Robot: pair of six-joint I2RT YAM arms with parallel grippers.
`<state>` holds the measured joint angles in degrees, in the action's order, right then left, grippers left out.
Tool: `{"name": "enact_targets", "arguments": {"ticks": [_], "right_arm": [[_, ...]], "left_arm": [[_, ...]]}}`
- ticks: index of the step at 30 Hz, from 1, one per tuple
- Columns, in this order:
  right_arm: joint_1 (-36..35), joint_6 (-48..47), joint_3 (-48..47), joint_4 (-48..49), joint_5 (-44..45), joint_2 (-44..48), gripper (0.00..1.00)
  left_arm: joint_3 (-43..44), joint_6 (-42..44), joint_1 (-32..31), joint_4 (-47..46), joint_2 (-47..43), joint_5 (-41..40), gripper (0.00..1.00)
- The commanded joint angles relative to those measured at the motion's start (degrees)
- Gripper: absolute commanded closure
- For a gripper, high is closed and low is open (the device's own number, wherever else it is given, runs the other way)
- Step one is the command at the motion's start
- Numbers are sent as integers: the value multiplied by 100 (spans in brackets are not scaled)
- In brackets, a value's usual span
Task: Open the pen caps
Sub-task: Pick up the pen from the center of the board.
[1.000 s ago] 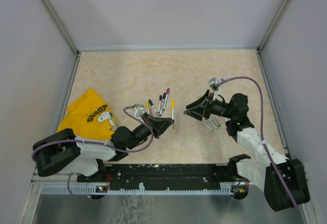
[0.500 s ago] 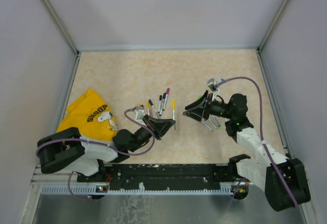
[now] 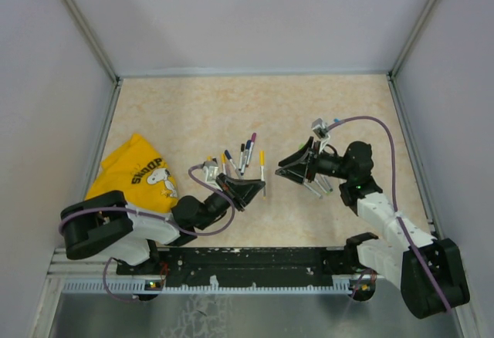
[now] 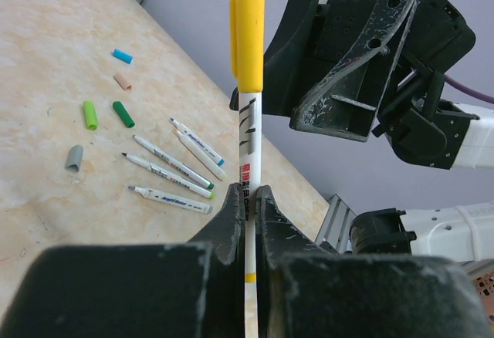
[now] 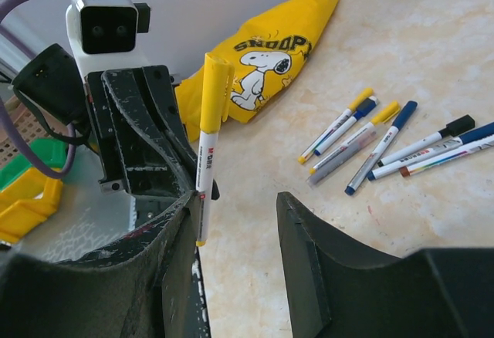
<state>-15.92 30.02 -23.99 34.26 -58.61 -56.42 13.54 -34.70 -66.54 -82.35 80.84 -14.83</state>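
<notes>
My left gripper is shut on the white barrel of a pen and holds it upright, its yellow pen cap on top. My right gripper stands open, facing that pen, which shows close to its left finger. In the top view the held pen lies between the left gripper and the right gripper. Several capped pens lie in a cluster. Loose pen caps lie on the table: blue, green, dark green, grey.
A yellow Snoopy cloth lies at the left of the table. Several uncapped pens lie beside the loose caps, under the right arm. Grey walls close in the table on three sides.
The left arm's body has drifted a little to the right; the held pen and the right gripper have hardly moved.
</notes>
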Motion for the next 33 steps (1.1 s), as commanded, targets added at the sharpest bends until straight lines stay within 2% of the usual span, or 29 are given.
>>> {"name": "enact_targets", "arguments": {"ticks": [1,33], "right_arm": [[-69,-124,-52,165,-19,-35,55],[-170,-247,-49,63,60,-62,55]], "left_arm": [[-36,7,-57,-433,47,-89,100],[156,-102,-203,-780,503,-161,100]]}}
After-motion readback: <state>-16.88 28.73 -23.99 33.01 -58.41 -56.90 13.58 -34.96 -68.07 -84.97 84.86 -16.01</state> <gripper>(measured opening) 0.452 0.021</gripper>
